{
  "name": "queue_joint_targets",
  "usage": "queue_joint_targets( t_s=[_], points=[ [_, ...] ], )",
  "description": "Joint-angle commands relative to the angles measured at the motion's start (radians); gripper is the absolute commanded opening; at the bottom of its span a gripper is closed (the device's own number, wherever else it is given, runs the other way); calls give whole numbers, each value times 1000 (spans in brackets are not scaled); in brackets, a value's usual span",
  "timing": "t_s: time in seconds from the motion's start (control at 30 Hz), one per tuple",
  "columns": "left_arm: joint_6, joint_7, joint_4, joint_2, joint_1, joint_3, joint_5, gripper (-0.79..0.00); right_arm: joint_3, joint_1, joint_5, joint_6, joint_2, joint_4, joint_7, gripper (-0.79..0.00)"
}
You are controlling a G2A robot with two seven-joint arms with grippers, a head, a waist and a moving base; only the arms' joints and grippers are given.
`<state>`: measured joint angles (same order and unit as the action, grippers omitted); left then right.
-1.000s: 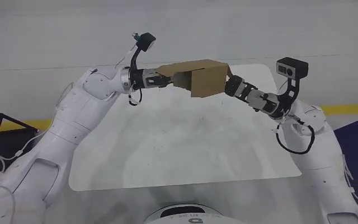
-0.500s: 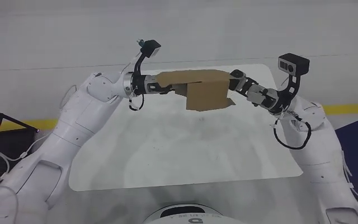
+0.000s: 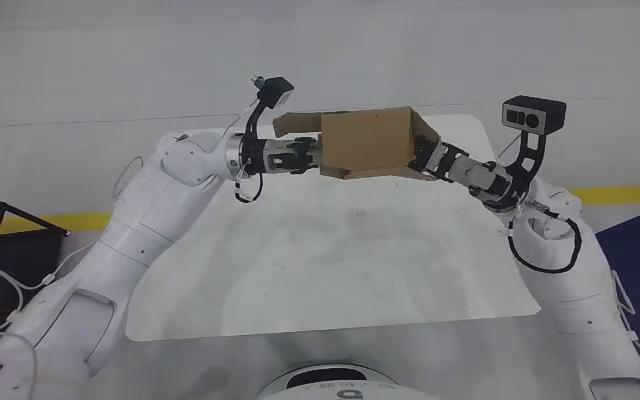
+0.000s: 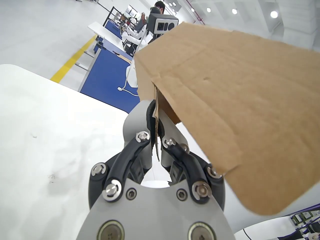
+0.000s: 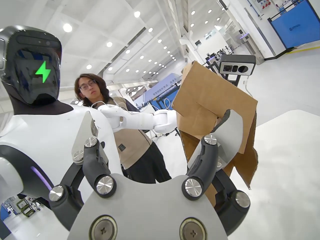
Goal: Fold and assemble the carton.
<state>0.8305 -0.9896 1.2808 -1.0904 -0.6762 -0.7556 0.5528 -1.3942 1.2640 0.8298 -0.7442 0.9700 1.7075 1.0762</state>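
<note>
We swing the brown cardboard carton [image 3: 365, 143] up level to square it — left gripper [image 4: 155, 126] clamping its flap, right gripper [image 5: 156, 118] splayed, bracing.

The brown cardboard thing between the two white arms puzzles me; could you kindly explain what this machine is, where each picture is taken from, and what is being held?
It is a two-armed robot at a white table. The top view looks down from a camera above its arms; the other two come from a camera on each wrist. The brown thing is a half-folded carton, held up above the table between the arms. The left end effector is pinched shut on one edge of it. The right end effector is open, with one finger against the cardboard.
</note>
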Motion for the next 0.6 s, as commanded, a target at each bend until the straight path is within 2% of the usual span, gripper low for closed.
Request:
queue_joint_targets(
  t_s=[0.0,0.03,0.13,0.2,0.57],
  points=[
    [-4,-4,-2,-2,4,1,-25,-785,-10,6,17,9,-2,-8,9,-166],
    [-8,-7,-4,-3,7,1,-43,-785,-15,9,22,12,-3,-11,12,-219],
    [-8,-3,-7,-5,10,-3,-80,-785,-24,20,34,25,-5,-17,25,-262],
    [-12,2,-6,-7,10,-6,-96,-785,-31,28,36,30,-6,-18,30,-320],
    [-41,25,3,-9,15,-26,-264,-785,-68,73,6,26,-9,-27,26,-323]
  ],
)
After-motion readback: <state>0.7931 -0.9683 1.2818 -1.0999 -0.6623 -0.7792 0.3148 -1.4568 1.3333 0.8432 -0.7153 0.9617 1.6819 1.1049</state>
